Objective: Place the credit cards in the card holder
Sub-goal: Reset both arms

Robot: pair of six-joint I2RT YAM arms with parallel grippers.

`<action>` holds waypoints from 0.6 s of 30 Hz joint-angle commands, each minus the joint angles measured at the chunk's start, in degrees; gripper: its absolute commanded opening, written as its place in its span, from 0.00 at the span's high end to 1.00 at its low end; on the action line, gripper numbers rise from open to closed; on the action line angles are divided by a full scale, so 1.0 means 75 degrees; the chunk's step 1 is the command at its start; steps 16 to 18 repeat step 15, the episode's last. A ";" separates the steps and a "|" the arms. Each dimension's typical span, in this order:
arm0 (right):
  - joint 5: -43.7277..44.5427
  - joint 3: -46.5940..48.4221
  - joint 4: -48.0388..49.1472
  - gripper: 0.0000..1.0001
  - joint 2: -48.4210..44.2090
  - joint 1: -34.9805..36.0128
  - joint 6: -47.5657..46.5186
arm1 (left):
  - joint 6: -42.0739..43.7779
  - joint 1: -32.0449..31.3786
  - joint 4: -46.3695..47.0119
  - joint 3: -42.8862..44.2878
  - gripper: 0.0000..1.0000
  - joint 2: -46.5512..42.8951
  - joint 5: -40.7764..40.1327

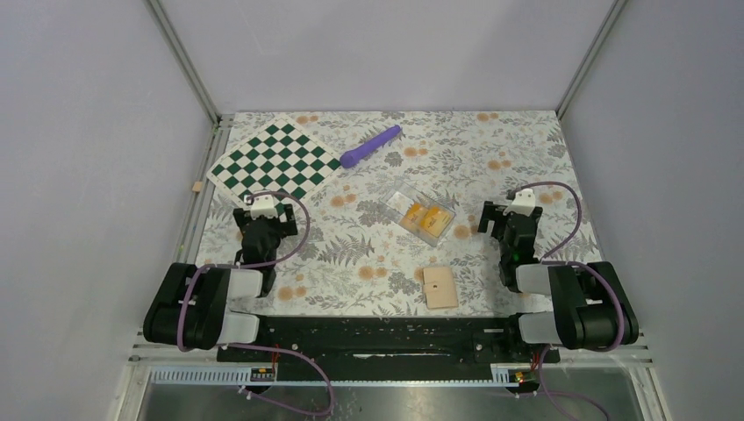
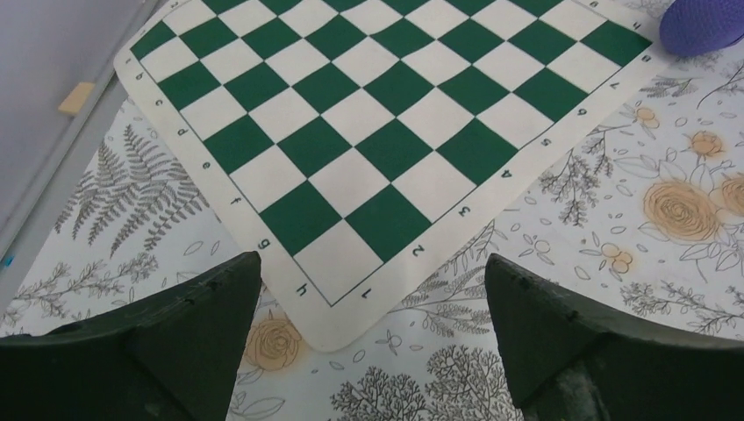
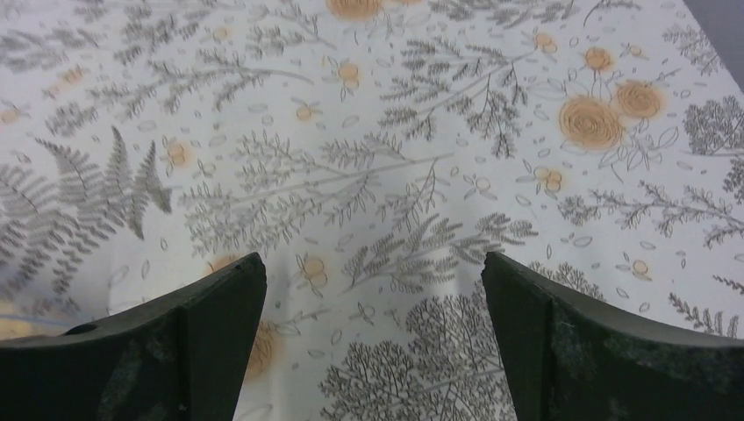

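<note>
The left pincer (image 2: 370,261) and right pincer (image 3: 370,258) both gape wide, empty. Flat orange-yellow credit cards (image 1: 424,219) lie in a clear plastic case (image 1: 397,203) mid-table. The smooth tan rectangular card holder (image 1: 439,288) lies folded at the case's five o'clock.

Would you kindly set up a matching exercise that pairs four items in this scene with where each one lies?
Things:
1. chess mat
2. purple tool
3. credit cards
4. card holder

Places:
A. inside the clear case, in the middle
B. near edge, right of centre
C. far left corner
D. far side, just right of the chess mat

Pairs: 1-C, 2-D, 3-A, 4-B.
</note>
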 commanded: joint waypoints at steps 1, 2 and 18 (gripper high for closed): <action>0.0479 0.0663 0.0154 0.01 -0.0051 -0.0041 0.0470 | -0.0121 0.0067 0.1054 0.0525 0.01 0.0251 -0.0067; 0.0648 0.0738 -0.0026 0.01 -0.0121 -0.0046 0.0608 | -0.0210 0.0070 0.1056 0.0453 0.01 0.0181 -0.0173; 0.0689 0.0659 0.0395 0.01 0.0033 -0.0041 0.0560 | -0.0195 -0.0080 0.1285 0.0396 0.01 0.0239 -0.0623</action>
